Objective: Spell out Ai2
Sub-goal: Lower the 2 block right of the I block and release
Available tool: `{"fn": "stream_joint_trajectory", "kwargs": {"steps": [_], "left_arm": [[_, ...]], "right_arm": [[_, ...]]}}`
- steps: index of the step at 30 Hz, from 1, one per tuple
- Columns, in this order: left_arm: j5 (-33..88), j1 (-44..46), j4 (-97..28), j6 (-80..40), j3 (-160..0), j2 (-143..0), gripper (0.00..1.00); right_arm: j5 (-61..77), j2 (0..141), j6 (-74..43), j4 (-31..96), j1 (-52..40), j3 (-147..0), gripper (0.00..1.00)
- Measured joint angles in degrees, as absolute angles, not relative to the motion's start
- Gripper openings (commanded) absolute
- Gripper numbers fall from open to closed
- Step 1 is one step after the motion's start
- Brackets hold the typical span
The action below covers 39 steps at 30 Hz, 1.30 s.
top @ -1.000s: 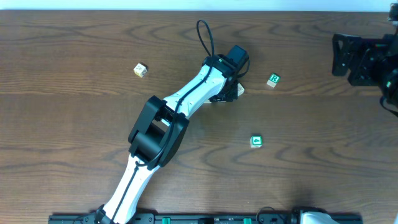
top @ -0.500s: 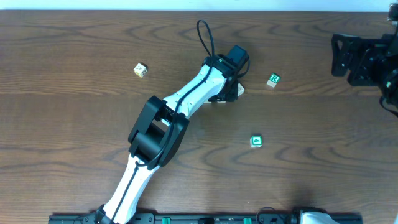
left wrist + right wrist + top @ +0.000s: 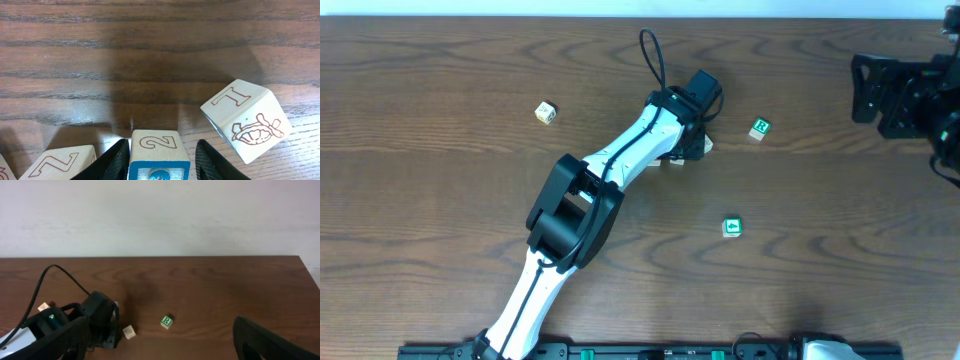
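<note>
A blue-edged cube with a "2" on a side face stands on the table between the jaws of my left gripper. The jaws are open, with a clear gap on the right side. A wooden cube with red-outlined marks sits directly left of it, and its top face does not show. From overhead, my left gripper and arm cover these cubes, so no "A" or "I" face is visible. My right gripper hovers open and empty at the table's far right.
A pale cube with a turtle picture lies tilted just right of the "2" cube, the same pale cube seen from overhead. A green-edged "R" cube, another green cube and a pale cube lie scattered around.
The left wrist has shifted very slightly while its jaws widened around the "2" cube. The right arm and the scattered cubes have not moved.
</note>
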<state>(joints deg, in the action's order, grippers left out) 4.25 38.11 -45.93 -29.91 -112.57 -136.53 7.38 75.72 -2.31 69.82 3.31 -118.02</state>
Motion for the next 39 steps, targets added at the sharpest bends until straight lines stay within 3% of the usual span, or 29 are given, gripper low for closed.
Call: {"fn": "stream_joint_trajectory", "kwargs": {"steps": [34, 39], "left_arm": [[-0.4, 38.1, -43.5, -29.5, -112.6, -136.5, 0.45], [-0.5, 38.1, -42.7, -27.7, -112.6, -136.5, 0.49]], "right_arm": [[9.1, 75.7, -2.3, 69.8, 3.3, -118.0, 0.91], [9.2, 75.7, -2.3, 69.8, 3.3, -118.0, 0.91]]}}
